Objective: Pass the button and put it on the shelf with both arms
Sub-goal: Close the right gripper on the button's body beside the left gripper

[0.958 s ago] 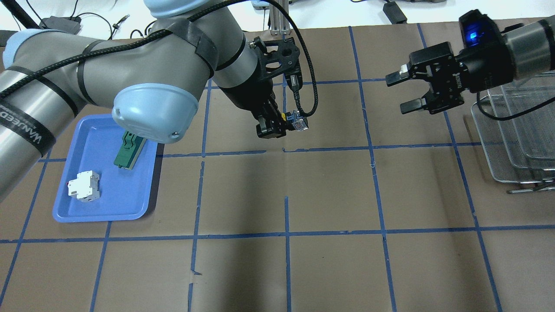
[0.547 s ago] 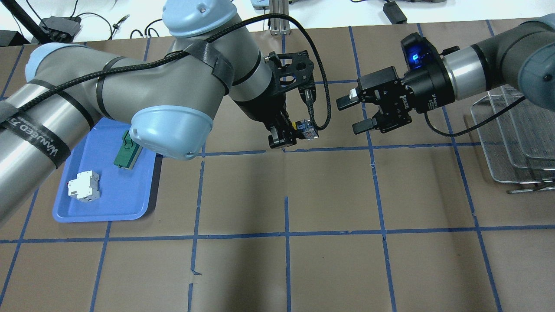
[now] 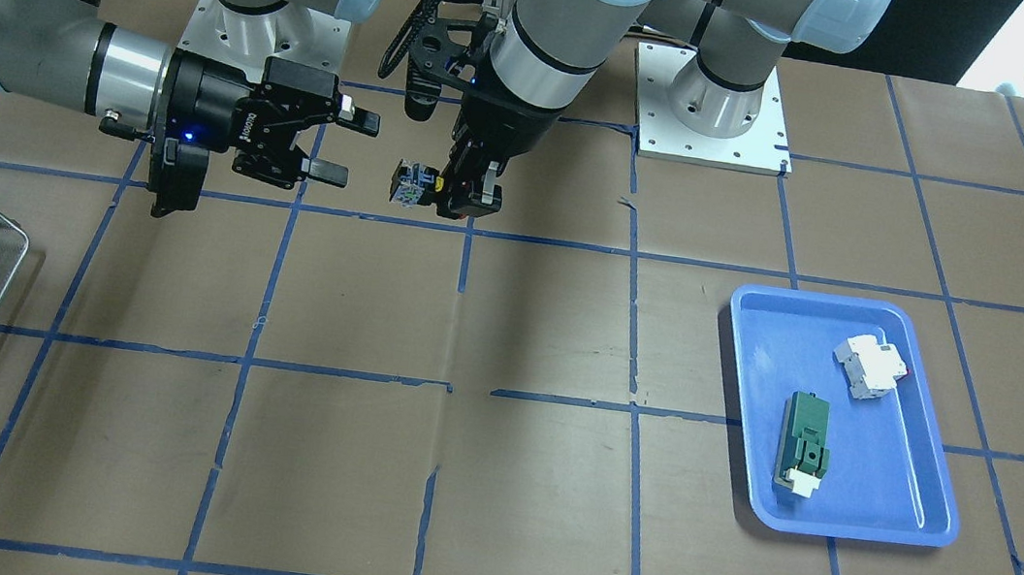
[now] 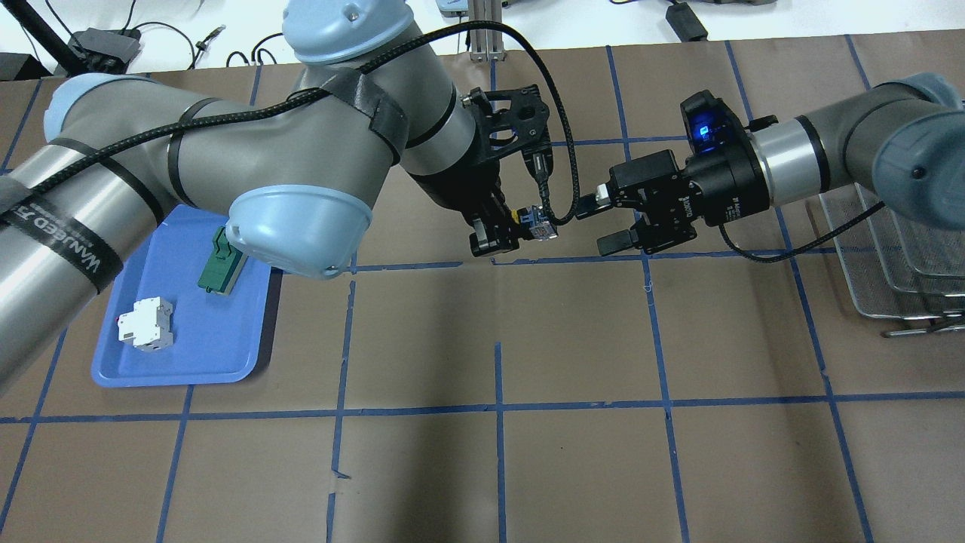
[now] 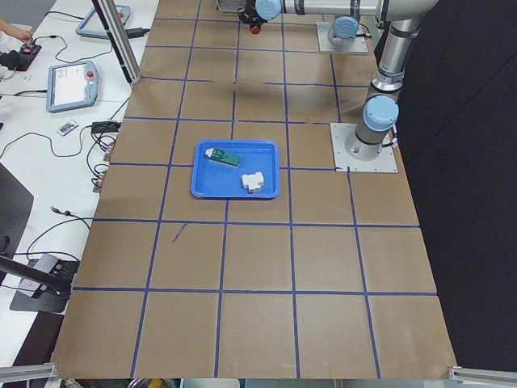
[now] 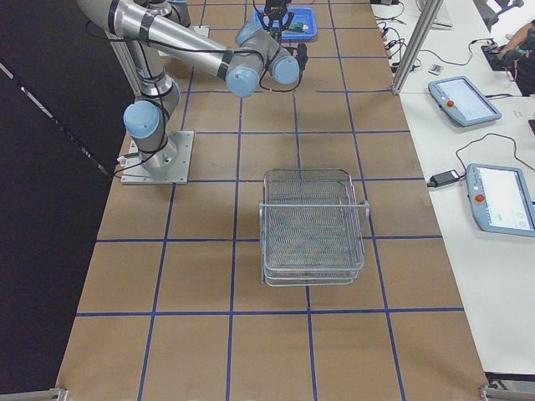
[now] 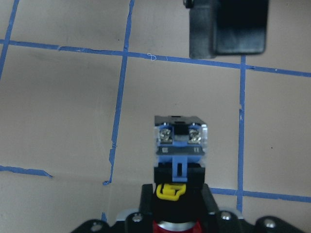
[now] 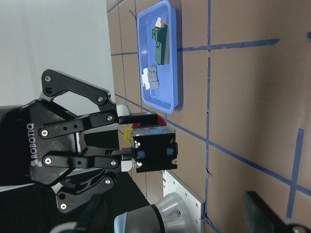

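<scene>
Mid-air pass: the button [image 4: 537, 226] points its free end at the waiting jaws

The shelf [image 6: 311, 219] stands well apart at the right end of the counter [image 4: 573, 467], on the side of the right arm [image 4: 829, 143]. The left arm [image 4: 226, 158] reaches to the middle, and the left gripper [image 4: 503, 228] has its jaws closed on the button's cap end, so the long axis runs level toward the right gripper [image 4: 601, 224] (terminal block leading). That gripper is nearer the free end, jaws spread wide and empty, tips just beside it but apart; a straight advance along the axis looks enough to straddle the body
</scene>
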`<action>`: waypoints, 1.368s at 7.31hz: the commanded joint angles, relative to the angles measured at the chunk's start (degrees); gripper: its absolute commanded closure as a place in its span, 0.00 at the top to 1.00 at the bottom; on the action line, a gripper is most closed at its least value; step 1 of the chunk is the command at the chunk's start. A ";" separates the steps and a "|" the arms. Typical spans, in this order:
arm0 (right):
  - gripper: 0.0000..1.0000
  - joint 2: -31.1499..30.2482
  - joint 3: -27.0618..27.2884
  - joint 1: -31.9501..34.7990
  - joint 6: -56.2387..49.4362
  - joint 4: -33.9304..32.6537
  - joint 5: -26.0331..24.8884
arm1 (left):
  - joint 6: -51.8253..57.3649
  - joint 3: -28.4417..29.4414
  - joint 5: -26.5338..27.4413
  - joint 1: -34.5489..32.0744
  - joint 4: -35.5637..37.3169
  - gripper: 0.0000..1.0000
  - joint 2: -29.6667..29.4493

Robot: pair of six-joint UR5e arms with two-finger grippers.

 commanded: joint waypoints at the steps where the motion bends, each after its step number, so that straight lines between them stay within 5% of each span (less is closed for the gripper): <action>1: 1.00 0.03 0.27 0.46 -0.22 -2.85 1.57 | 0.00 -0.14 0.01 0.00 0.07 0.00 -0.02; 8: 1.00 0.56 1.50 3.28 -0.30 -10.76 3.24 | -0.18 -0.23 -1.13 -0.09 0.07 0.00 0.42; 10: 0.88 0.48 1.50 3.28 0.22 -10.08 2.54 | -0.18 0.04 -1.30 -0.09 0.07 0.00 0.33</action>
